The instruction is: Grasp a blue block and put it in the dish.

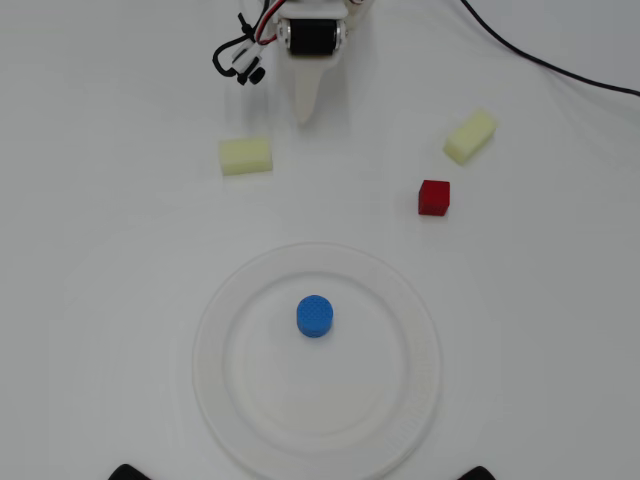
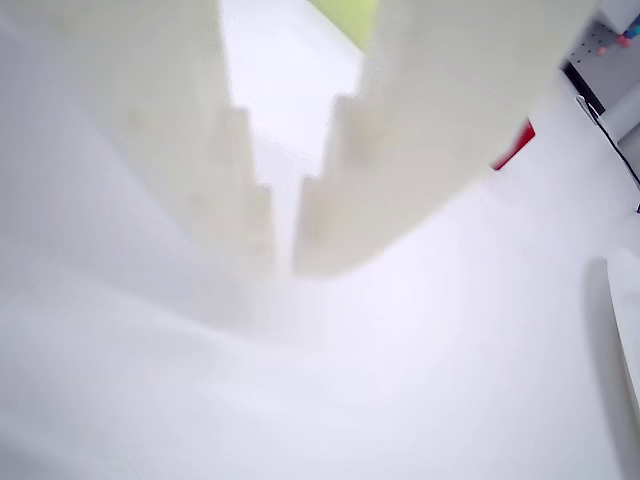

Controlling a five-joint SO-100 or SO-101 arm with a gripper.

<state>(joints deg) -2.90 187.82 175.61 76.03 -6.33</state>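
The blue block [image 1: 315, 316], a short round cylinder, lies inside the white dish [image 1: 330, 410], a little above its middle in the overhead view. My gripper [image 1: 306, 112] is at the top of that view, far from the dish, pointing down at the table. Its two pale fingers are together with nothing between them. In the wrist view the gripper [image 2: 287, 250] fills the upper half, its fingers meeting at the tips. The dish's rim [image 2: 627, 320] shows at the right edge there. The blue block is out of the wrist view.
In the overhead view, one pale yellow block [image 1: 246, 155] lies left of the gripper and another [image 1: 470, 136] to its right. A red cube [image 1: 434, 197] lies above the dish's right side and shows in the wrist view [image 2: 515, 145]. A black cable [image 1: 540, 60] runs along the top right.
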